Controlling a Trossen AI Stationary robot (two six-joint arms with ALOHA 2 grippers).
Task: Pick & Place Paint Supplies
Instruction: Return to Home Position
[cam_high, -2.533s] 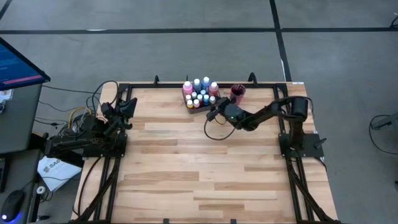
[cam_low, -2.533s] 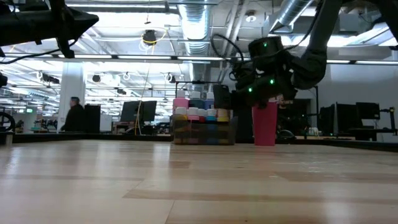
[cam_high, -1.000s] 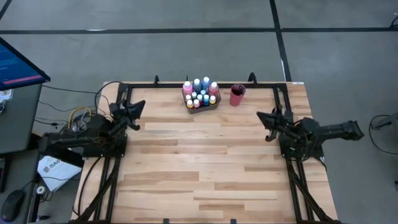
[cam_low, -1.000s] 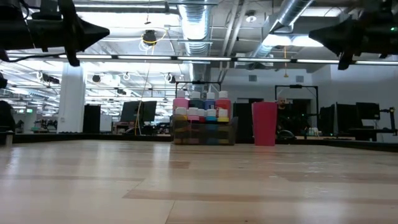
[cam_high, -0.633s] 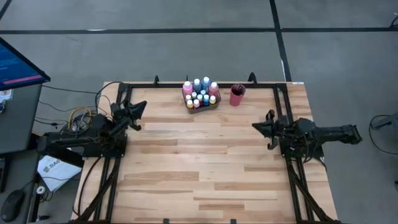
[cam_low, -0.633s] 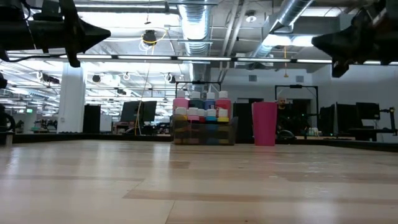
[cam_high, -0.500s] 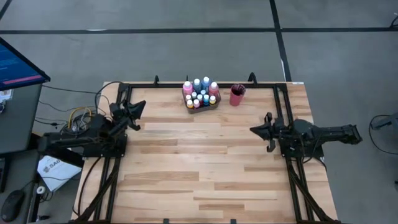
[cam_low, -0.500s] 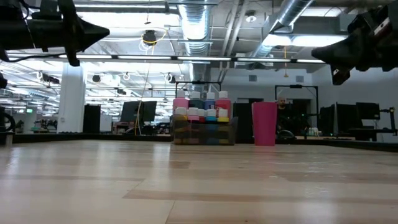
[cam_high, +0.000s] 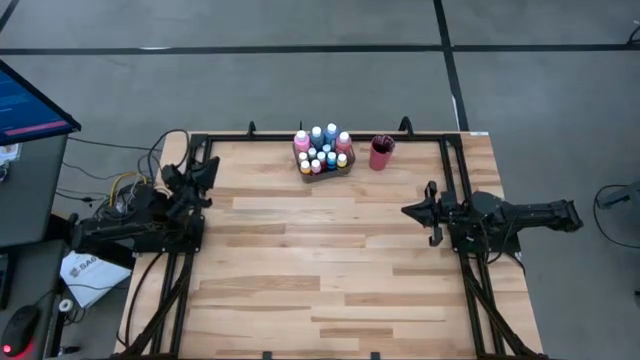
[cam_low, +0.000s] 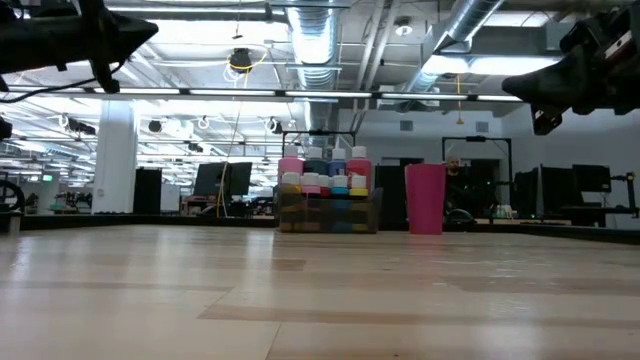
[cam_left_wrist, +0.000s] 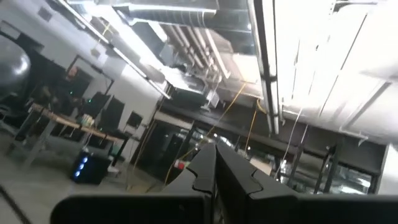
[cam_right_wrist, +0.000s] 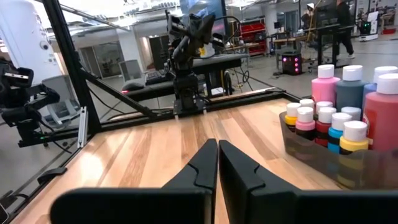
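Left tool (cam_high: 203, 172) frame left, right tool (cam_high: 407, 211) frame right: closed tight, holding nothing, well apart from paint bottles (cam_high: 321, 152).

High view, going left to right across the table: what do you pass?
Left hand → grey tray holding the paint bottles → red cup → right hand.

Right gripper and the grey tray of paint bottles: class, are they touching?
Apart. The high view shows the right gripper at the table's right side, with bare wood between it and the grey tray.
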